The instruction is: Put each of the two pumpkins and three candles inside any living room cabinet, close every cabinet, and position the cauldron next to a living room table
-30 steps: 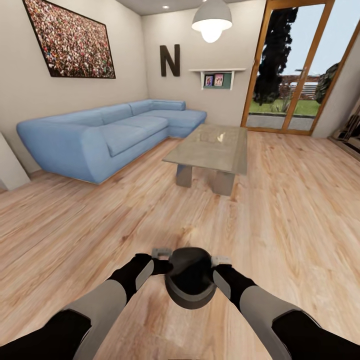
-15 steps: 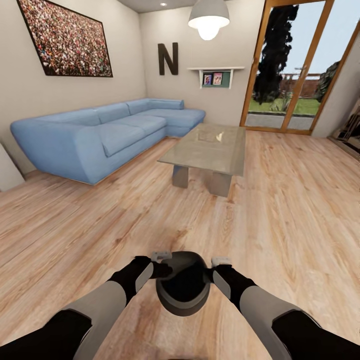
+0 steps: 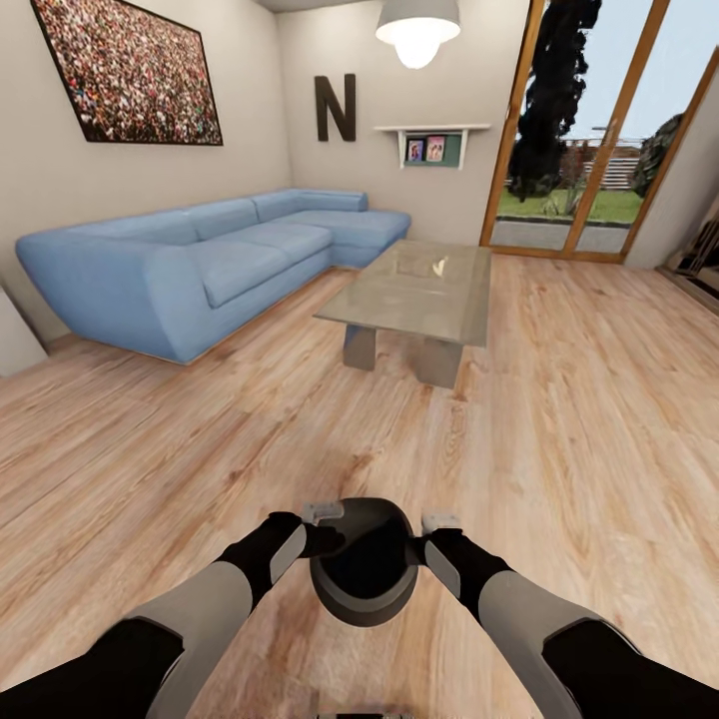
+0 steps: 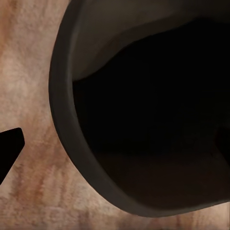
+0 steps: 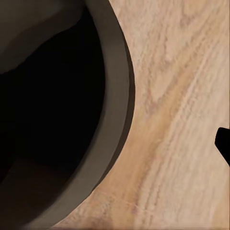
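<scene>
Since a second ago the whole head view has shifted: the blue sofa (image 3: 200,265) and the table (image 3: 411,292) sit a little higher in the picture, and the ceiling lamp (image 3: 417,27) is cut higher by the top edge, which reads as the camera advancing rather than the furniture moving. Against the plank floor (image 3: 599,419), the cauldron (image 3: 363,561) has slid slightly toward the left arm's side between the two wrists, and its dark mouth now faces up more openly. The only writing is a large dark letter N (image 3: 336,108) on the far wall, beside a white shelf (image 3: 431,145) with small pictures too blurred to read; the framed crowd picture (image 3: 130,75) carries no legible text. The cauldron is carried low in front of the robot, well short of the table, over bare floor. The left gripper (image 3: 328,529) presses at one side of its rim and the right gripper (image 3: 427,534) at the other; how each claw stands cannot be told. In the wrist views the cauldron's thick rim (image 4: 67,139) curves over wood grain.
</scene>
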{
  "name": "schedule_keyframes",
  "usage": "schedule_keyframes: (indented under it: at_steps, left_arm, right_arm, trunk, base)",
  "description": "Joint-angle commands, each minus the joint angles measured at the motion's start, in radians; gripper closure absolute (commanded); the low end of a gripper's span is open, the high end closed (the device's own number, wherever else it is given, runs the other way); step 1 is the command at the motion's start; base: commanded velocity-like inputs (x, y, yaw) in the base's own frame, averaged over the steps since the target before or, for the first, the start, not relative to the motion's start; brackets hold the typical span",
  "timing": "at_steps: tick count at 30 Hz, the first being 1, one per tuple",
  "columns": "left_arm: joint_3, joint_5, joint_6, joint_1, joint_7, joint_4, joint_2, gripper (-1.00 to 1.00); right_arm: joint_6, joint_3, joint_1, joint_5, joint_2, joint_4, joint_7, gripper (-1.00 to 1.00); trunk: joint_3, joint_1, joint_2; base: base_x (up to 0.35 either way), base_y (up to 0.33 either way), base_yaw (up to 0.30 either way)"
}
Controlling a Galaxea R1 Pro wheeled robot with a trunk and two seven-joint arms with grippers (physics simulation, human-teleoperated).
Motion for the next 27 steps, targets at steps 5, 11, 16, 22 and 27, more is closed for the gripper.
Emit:
schedule_keyframes:
  at_steps: [5, 11, 16, 22, 27]
  left_arm:
    - [-0.003, 0.012, 0.002, 0.0, 0.007, 0.001, 0.0, -1.0]
    - [-0.003, 0.013, 0.001, 0.0, 0.008, 0.001, 0.0, -1.0]
    - [-0.002, 0.012, 0.0, 0.0, 0.01, 0.002, 0.0, -1.0]
    - [-0.002, 0.012, -0.001, 0.0, 0.01, 0.003, 0.0, -1.0]
    - [-0.001, 0.012, -0.001, 0.0, 0.01, 0.004, 0.0, -1.0]
  right_arm:
    - [0.01, 0.009, 0.0, -0.011, 0.0, -0.002, -0.005, -1.0]
    - [0.01, 0.01, 0.0, -0.011, 0.0, -0.002, -0.004, -1.0]
    - [0.009, 0.01, 0.0, -0.011, 0.0, -0.002, -0.004, -1.0]
    - [0.009, 0.01, 0.0, -0.011, 0.0, -0.002, -0.004, -1.0]
    - [0.009, 0.01, 0.0, -0.011, 0.0, -0.002, -0.004, -1.0]
  trunk:
    - [-0.022, 0.002, -0.002]
    - [-0.048, 0.005, -0.003]
    - [-0.065, 0.006, -0.004]
    - [-0.067, 0.006, -0.004]
    - [-0.068, 0.006, -0.004]
  base:
    - [0.0, 0.0, 0.0]
    - [0.0, 0.0, 0.0]
    - [0.0, 0.0, 0.0]
    - [0.012, 0.002, 0.0]
    - [0.182, 0.091, 0.0]
